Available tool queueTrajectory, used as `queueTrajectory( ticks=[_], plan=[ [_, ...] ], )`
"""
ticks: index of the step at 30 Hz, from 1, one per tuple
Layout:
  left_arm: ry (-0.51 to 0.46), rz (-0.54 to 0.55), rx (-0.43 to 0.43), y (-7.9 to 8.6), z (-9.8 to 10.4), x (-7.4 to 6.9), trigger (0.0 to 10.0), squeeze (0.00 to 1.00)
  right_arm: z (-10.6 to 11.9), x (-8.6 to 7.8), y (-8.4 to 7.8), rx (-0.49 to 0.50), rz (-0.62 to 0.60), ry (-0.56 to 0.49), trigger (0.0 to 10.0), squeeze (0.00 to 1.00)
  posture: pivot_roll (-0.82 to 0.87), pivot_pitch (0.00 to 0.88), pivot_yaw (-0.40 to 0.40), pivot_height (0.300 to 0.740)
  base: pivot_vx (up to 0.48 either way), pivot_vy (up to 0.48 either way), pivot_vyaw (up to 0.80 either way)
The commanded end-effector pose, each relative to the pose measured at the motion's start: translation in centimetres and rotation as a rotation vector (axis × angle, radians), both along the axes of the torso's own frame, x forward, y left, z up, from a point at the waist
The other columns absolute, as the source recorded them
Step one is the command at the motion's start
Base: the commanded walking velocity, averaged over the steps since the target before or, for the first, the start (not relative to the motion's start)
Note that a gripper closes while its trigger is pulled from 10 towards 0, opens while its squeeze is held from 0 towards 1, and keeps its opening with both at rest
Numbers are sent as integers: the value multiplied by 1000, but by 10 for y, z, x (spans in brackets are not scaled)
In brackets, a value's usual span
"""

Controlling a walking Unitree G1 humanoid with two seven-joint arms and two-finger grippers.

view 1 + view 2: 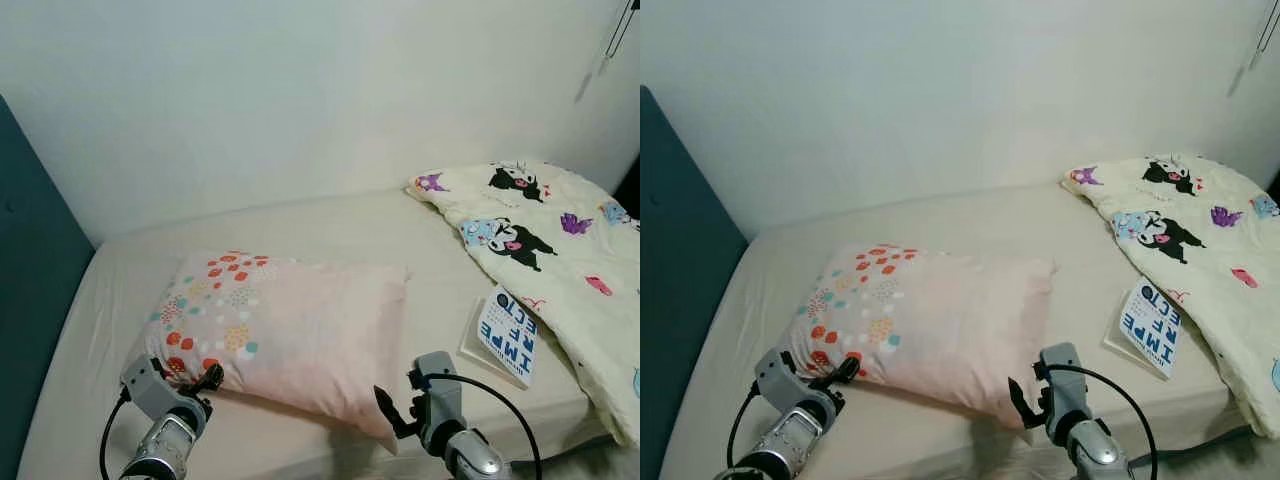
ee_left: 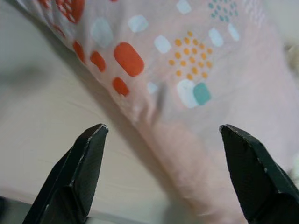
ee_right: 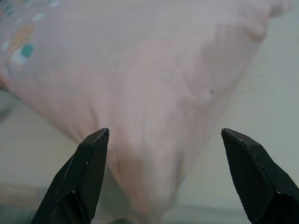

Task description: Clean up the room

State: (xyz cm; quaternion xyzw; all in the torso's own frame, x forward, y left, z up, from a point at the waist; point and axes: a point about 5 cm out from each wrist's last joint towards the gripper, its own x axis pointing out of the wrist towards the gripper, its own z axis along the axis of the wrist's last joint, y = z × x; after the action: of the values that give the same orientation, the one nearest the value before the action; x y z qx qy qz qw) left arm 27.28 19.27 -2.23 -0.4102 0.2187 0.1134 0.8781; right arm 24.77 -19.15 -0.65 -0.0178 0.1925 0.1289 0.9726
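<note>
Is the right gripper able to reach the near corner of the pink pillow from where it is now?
Probably yes. The right gripper is open and faces the pillow, whose near corner lies between its fingers in the right wrist view. Nothing lies between them; the book is off to the side on the bed.

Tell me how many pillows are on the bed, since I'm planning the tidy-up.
1. The pink pillow with coloured dots lies on the bed near its front edge, left of the book and the cartoon-print blanket. Another could be hidden under that blanket.
</note>
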Motion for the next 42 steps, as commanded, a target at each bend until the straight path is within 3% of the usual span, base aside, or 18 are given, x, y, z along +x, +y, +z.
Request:
queueTrajectory(
  ticks=[1, 21, 31, 32, 34, 35, 36, 37, 38, 39, 41, 42],
  plan=[
    [5, -24, -77, -12, -4, -3, 10000, 0, -5, -4, -3, 34, -56, 39, 10000, 0, -164, 89, 35, 731, 0, 0, 0],
    [3, -87, -108, -34, -4, 0, 10000, 0, -7, -4, -7, 24, -73, 84, 10000, 0, -178, 86, 26, 641, 0, 0, 0],
    [-73, -84, -133, -40, 14, 20, 10000, 0, -6, -1, -8, 17, -66, 83, 10000, 0, -180, 79, 35, 586, 0, 0, 0],
    [-106, -122, -64, -41, 20, 26, 10000, 0, -5, -1, -7, 21, -69, 74, 10000, 0, -183, 81, 38, 581, 0, 0, 0],
    [-127, -145, -19, -41, 24, 29, 10000, 0, -4, -1, -7, 24, -71, 68, 10000, 0, -183, 81, 38, 581, 0, 0, 0],
    [-164, -175, 55, -41, 32, 35, 10000, 0, -4, -1, -7, 27, -72, 63, 10000, 0, -181, 80, 38, 581, 0, 0, 0],
    [-164, -175, 55, -41, 32, 35, 10000, 0, -4, -1, -7, 27, -72, 63, 10000, 0, -181, 80, 38, 581, 0, 0, 0],
    [-196, -205, 134, -40, 39, 41, 10000, 0, -3, -1, -7, 29, -74, 61, 10000, 0, -179, 81, 38, 581, 0, 0, 0],
    [-196, -205, 134, -40, 39, 41, 10000, 0, -3, -1, -7, 29, -74, 61, 10000, 0, -179, 81, 38, 581, 0, 0, 0],
    [-215, -225, 191, -39, 43, 44, 10000, 0, -3, -1, -7, 30, -74, 60, 10000, 0, -176, 82, 38, 581, 0, 0, 0],
    [-215, -225, 191, -39, 43, 44, 10000, 0, -3, -1, -7, 30, -74, 60, 10000, 0, -176, 82, 38, 581, 0, 0, 0],
    [-252, -252, 301, -36, 54, 51, 10000, 0, -3, 0, -7, 33, -74, 60, 10000, 0, -171, 81, 38, 581, 0, 0, 0]
  ],
)
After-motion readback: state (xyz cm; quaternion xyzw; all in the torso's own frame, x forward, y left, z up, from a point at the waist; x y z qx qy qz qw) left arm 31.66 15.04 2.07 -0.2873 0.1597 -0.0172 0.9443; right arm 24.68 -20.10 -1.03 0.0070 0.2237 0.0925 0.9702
